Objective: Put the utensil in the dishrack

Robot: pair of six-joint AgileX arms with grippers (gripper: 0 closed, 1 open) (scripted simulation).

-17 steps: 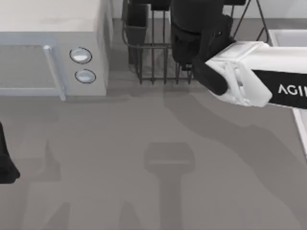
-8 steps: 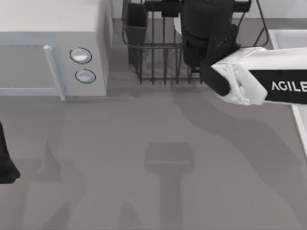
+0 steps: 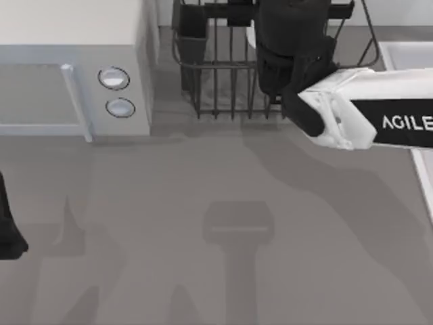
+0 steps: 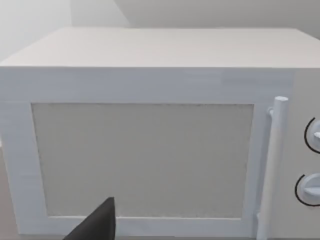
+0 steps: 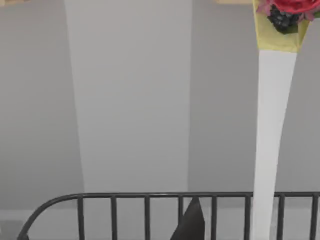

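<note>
At the top view's left edge, low on the grey table (image 3: 203, 176), sits the dark tip of the parked left gripper (image 3: 8, 230); whether its jaws are wide or narrow cannot be told. In the left wrist view one dark fingertip (image 4: 97, 225) shows in front of the pale grey box-shaped microwave (image 4: 150, 140), which faces that camera squarely with its upright white bar handle (image 4: 272, 165). From above, the microwave stands at the table's far left, its two round knobs (image 3: 114, 78) facing the table's near side. Just right of it stands the dishrack (image 3: 223, 74), a large dark metal wire basket of thin upright bars with a dark rectangular cutlery cup (image 3: 193, 34) at its left corner. The right gripper (image 3: 291, 27), on a black wrist with a white forearm reaching in from the right edge, is over the rack's right part and hides the bars beneath; its jaws cannot be judged. The right wrist view shows the rack's curved rim, a dark fingertip (image 5: 190, 222), and a slim white handle (image 5: 270, 135) standing upright beside it, topped by a yellow piece with a red and dark cluster.
</note>
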